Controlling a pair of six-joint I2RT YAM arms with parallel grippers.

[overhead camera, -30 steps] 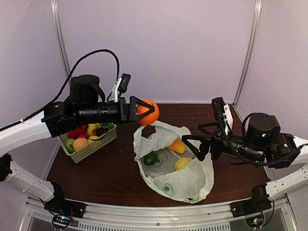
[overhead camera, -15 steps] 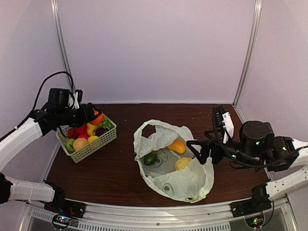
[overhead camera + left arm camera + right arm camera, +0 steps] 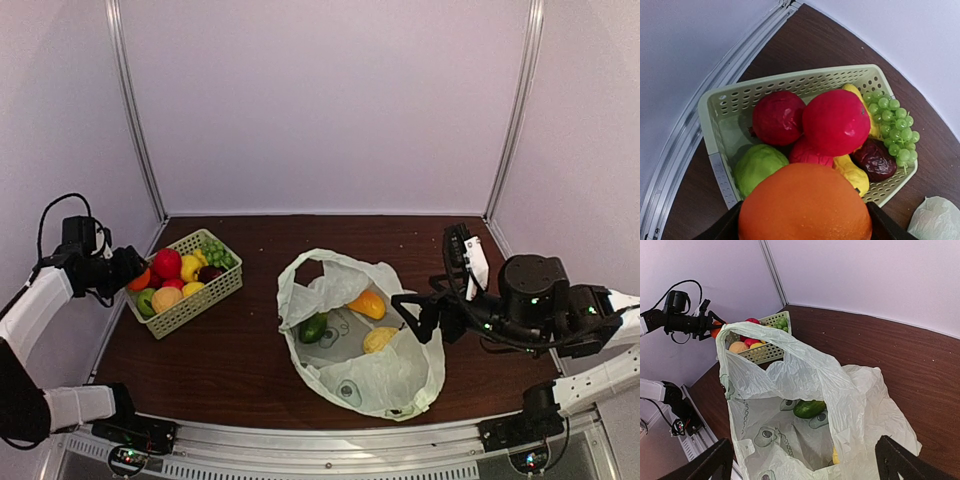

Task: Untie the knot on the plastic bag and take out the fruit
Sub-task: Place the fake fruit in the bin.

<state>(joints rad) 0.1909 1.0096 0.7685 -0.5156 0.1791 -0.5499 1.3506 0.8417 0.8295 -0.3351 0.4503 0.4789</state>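
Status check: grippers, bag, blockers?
Left gripper shut on orange, by basket. Right gripper open beside bag. Bag open, no knot; three fruit inside. Nothing blocking.

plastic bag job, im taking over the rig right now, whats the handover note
Left gripper: shut on an orange, held at the left edge of the basket, not released.
Right gripper: open and empty, hovering at the right side of the plastic bag.
Bag: lies untied and open on the table.
Done: knot undone; other fruit lies in the basket.
Left: drop the orange, then take out the orange-yellow fruit, the yellow fruit and the dark green piece.
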